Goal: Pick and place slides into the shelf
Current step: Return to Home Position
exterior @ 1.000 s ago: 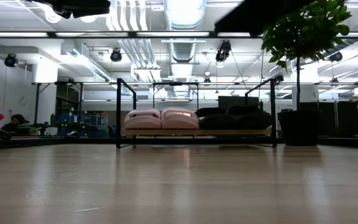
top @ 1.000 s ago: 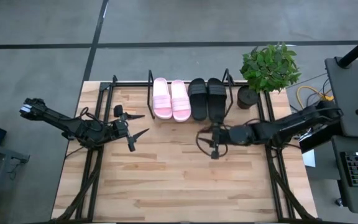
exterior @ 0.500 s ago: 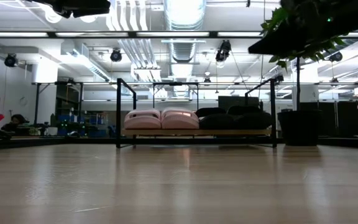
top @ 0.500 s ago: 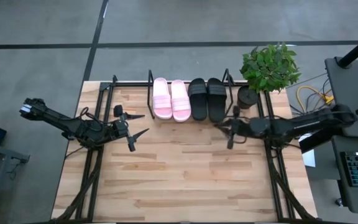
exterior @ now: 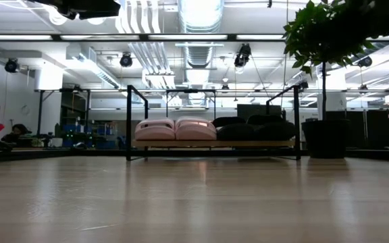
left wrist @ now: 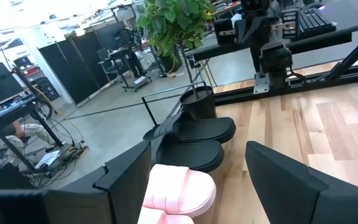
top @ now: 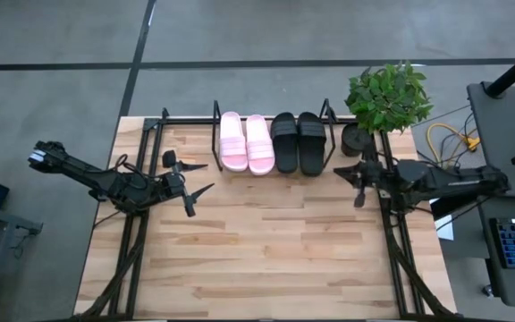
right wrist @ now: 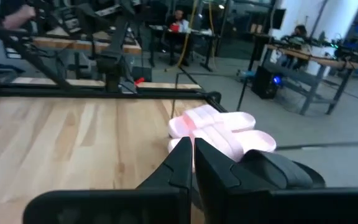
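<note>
Two pink slides (top: 246,143) and two black slides (top: 298,143) lie side by side, soles down, on the board of the shelf (top: 216,114) at the table's far edge. The low view shows the pink slides (exterior: 175,129) left of the black slides (exterior: 252,129). My left gripper (top: 197,179) hovers open near the table's left side, aimed at the shelf, with nothing between its fingers (left wrist: 197,149). My right gripper (top: 354,185) hangs shut and holding nothing by the table's right edge; its wrist view shows the shut fingers (right wrist: 191,163) before the pink slides (right wrist: 219,134).
A potted plant (top: 387,97) stands right of the shelf, its dark pot (top: 356,140) close to my right gripper. Black frame rails (top: 392,241) run along both table sides. The bare wooden tabletop (top: 257,241) stretches from the shelf to the near edge.
My right gripper has drawn back from in front of the black slides toward the table's right edge, staying above the table. The slides and the left arm have kept still.
</note>
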You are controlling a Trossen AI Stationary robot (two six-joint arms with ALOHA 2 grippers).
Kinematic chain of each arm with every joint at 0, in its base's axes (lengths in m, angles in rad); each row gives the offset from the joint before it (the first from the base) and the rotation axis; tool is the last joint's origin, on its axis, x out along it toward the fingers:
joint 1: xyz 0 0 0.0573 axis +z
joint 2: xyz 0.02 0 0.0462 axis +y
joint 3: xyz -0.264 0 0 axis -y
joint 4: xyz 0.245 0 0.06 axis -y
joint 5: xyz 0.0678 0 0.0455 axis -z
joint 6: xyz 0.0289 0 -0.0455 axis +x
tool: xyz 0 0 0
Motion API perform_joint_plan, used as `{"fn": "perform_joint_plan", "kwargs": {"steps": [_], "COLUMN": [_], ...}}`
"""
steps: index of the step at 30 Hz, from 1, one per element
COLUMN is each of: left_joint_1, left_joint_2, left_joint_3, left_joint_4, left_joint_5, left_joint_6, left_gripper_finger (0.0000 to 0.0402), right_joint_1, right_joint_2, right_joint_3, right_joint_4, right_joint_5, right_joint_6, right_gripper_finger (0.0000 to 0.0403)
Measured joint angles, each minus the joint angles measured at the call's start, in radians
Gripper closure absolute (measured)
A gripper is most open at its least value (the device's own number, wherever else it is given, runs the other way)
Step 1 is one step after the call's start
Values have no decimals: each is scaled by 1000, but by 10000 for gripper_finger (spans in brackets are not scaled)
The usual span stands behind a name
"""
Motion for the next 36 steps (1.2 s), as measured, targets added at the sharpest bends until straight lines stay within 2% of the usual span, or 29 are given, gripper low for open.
{"fn": "perform_joint_plan", "kwargs": {"steps": [10, 15, 19, 23, 26, 28, 31, 36], "left_joint_1": [0, 0, 0, 0, 0, 0, 0, 7], "left_joint_2": [9, 8, 10, 9, 5, 5, 16, 58], "left_joint_3": [0, 0, 0, 0, 0, 0, 0, -18], "left_joint_4": [-1, 0, 1, 1, 2, 1, 4, 52], "left_joint_5": [-13, -19, -19, -17, 63, 160, 261, 335], "left_joint_6": [-2, -2, -3, -31, -78, -118, -158, -143], "left_gripper_finger": [155, 155, 155, 155, 159, 174, 220, 343], "right_joint_1": [51, 51, 51, 51, 51, 51, 51, 51], "right_joint_2": [-170, -263, -323, -361, -360, -357, -357, -354], "right_joint_3": [-148, -256, -334, -343, -343, -343, -343, -343], "right_joint_4": [34, 133, 183, 156, 158, 158, 158, 158], "right_joint_5": [-7, -77, -80, -81, -80, -77, -77, -76], "right_joint_6": [13, 18, 20, 45, 42, 38, 38, 37], "right_gripper_finger": [395, 395, 395, 394, 394, 394, 394, 394]}}
